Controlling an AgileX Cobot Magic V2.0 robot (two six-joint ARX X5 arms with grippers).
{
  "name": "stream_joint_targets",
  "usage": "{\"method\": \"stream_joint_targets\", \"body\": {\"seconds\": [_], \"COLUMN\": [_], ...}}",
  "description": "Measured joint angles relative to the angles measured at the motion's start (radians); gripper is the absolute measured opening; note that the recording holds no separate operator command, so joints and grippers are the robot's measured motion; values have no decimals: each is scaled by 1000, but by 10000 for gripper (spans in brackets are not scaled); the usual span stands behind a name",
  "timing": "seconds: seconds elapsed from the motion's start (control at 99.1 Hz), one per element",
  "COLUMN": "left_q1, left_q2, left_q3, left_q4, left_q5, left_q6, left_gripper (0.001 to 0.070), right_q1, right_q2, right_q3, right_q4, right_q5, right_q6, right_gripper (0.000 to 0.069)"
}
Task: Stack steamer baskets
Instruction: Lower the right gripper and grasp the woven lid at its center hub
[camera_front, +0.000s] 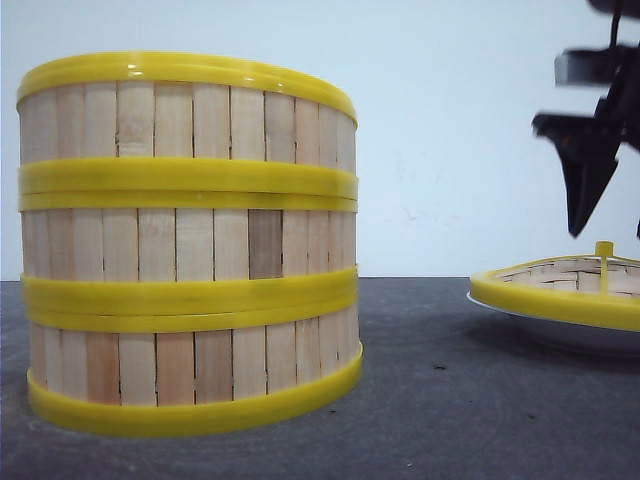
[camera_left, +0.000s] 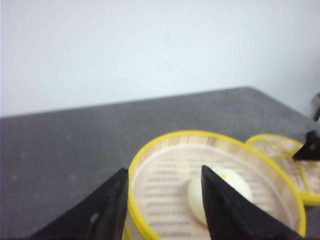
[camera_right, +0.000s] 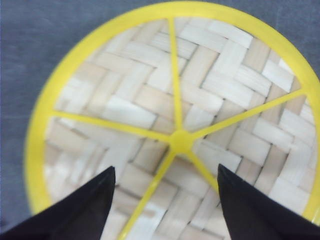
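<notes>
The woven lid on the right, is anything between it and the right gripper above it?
Nothing visible. The right gripper hangs open directly over the lid, its fingers either side of the central knob, with only air between.

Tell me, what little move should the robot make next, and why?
Probably lower the right hand, open above the woven yellow-rimmed lid, onto its centre knob. The three slatted yellow-rimmed steamer baskets are already stacked, and the top one is uncovered with a white bun inside.

The three steamer baskets (camera_front: 190, 245) stand stacked at the table's (camera_front: 430, 400) left. To their right, well apart, the lid (camera_front: 565, 285) rests on a plate (camera_front: 575, 338).
</notes>
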Motion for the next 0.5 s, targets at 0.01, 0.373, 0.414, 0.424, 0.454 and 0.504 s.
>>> {"method": "stream_joint_targets", "body": {"seconds": [0.01, 0.373, 0.414, 0.424, 0.454, 0.504], "left_q1": [0, 0, 0, 0, 0, 0], "left_q2": [-3, -28, -28, -28, -28, -28], "left_q3": [0, 0, 0, 0, 0, 0], "left_q4": [-1, -87, -87, -87, -87, -87], "left_q5": [0, 0, 0, 0, 0, 0], "left_q6": [0, 0, 0, 0, 0, 0], "left_gripper": [270, 270, 270, 270, 270, 270], "right_q1": [0, -2, -2, -2, -2, -2], "right_q2": [3, 18, 19, 19, 22, 29], "right_q3": [0, 0, 0, 0, 0, 0], "right_q4": [2, 68, 69, 69, 74, 79], "right_q5": [5, 35, 35, 35, 35, 35], "right_q6": [0, -1, -2, -2, -3, -4], "right_gripper": [392, 308, 301, 300, 297, 294]}}
